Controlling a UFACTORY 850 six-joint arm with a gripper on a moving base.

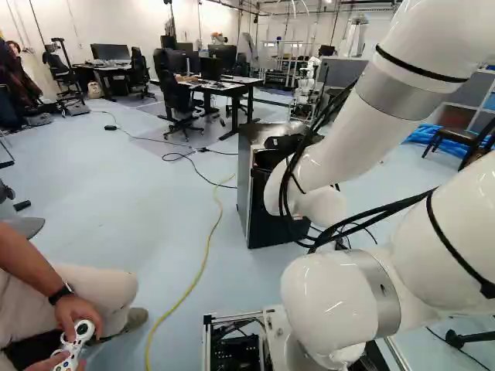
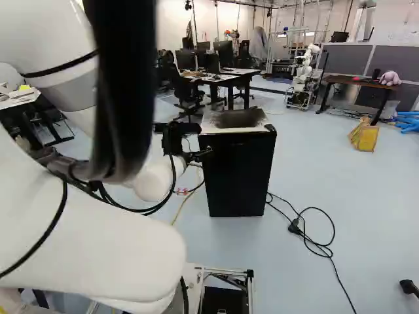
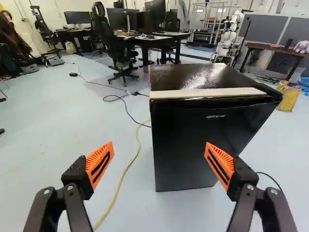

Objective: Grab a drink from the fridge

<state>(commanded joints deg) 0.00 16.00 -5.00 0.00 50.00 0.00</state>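
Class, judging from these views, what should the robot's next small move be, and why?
Probably ease the open gripper forward to the fridge door's edge nearer the yellow cable, to begin opening it: the door looks closed, and in the wrist view one finger overlaps the door, the other the floor beyond that edge.

Small pale lettering (image 3: 216,116) — on blk fridge (image 3: 186,145), upper pt of front, wrist view — wording unclear.

Bright workroom, white walls (image 1: 116,19), pale floor (image 1: 69,185)
Furnished far left with dark desks (image 1: 244,80) and office chairs (image 3: 119,50), screened far right by grey partitions (image 2: 348,57), crossed near left by a yellow cable (image 3: 138,140).
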